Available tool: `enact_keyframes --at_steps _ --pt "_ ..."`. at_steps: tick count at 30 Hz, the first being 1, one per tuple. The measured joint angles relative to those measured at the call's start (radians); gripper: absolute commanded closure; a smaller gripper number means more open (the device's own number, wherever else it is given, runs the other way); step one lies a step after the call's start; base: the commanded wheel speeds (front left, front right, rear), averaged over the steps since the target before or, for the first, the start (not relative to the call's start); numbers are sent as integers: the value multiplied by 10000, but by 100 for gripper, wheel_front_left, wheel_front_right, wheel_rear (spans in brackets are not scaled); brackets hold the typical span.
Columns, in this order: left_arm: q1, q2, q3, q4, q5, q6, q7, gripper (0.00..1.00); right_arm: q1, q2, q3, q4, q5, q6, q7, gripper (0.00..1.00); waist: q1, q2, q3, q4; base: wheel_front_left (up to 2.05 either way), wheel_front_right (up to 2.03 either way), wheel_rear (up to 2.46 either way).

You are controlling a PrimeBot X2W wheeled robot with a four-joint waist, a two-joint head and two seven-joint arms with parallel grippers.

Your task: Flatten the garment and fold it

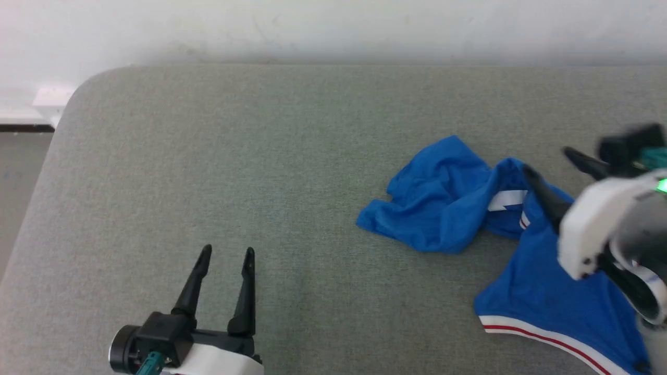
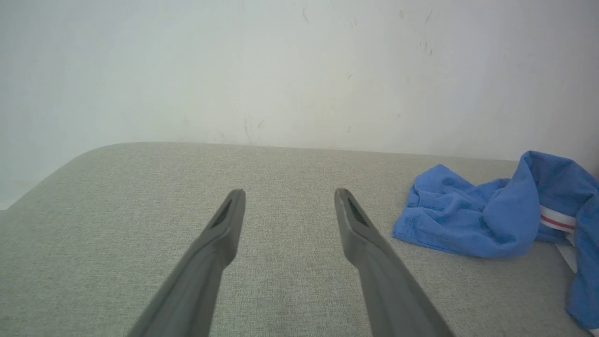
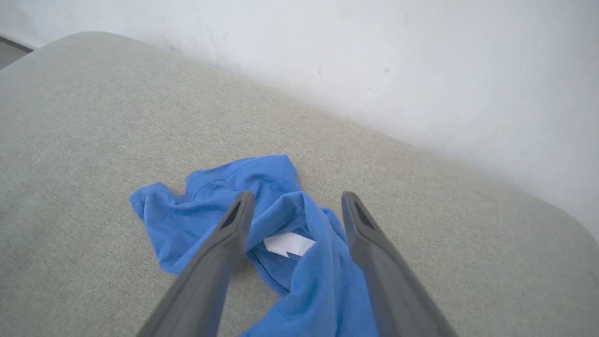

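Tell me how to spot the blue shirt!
Look at the big grey cushion against the white wall. On its right side lies the garment, a crumpled heap. Nothing else there is bright blue, and its hem is white with red stripes.

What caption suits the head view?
Open right gripper over a crumpled blue shirt on a grey cushion; left gripper open, apart.

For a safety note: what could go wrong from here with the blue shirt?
1. The right hand hangs open over crumpled folds of the garment; closing there may pinch several layers.
2. The left hand stands far off over the grey padding, so a one-handed pull may only drag the heap.
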Motion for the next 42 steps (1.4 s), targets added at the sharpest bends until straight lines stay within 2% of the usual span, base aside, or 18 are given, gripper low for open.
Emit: enact_keyframes --at_steps 4,8,14,19,20,21,22,28,33,37,42 --pt "-58 -2 -167 42 -50 15 0 0 -1344 -157 1570 1032 213 2 802 0 0 0 205 238 0 0 0" --pt "-298 -2 -313 63 0 -21 0 0 -2551 -221 2788 2669 288 2 1319 0 1 0 437 508 0 0 0" --pt "-756 -2 -692 105 84 -128 0 0 -3195 27 3620 5101 320 2 1778 0 1 0 776 1053 0 0 0" --pt "-880 -6 -894 213 52 -128 0 0 -3354 107 3985 6418 234 0 1055 0 -1 0 991 1585 0 0 0" --pt "-879 -6 -901 244 52 -128 0 0 -3443 144 3925 6629 207 0 815 51 -1 0 1034 1670 0 0 0" --pt "-879 -4 -909 268 52 -128 0 0 -3528 194 3893 6798 142 0 577 94 0 -1 1077 1744 0 0 0" --pt "-879 -4 -903 286 52 -128 0 0 -3591 222 3944 6907 94 0 372 100 0 -2 1117 1809 0 0 0" --pt "-848 -4 -809 347 52 -84 0 0 -3974 332 3975 7039 424 -2 -633 100 2 -2 1101 1889 0 0 0" --pt "-753 -6 -871 345 -36 25 0 0 -4898 270 3567 6203 1055 0 -650 100 0 -2 843 1701 0 0 0" --pt "-749 -6 -984 282 -84 56 0 0 -5889 -63 2729 5705 1080 0 -198 100 -1 -2 832 1599 0 0 0" --pt "-844 -4 -1127 249 -219 58 0 0 -6324 -899 1396 5864 148 2 213 100 0 -2 1147 1645 0 0 0"
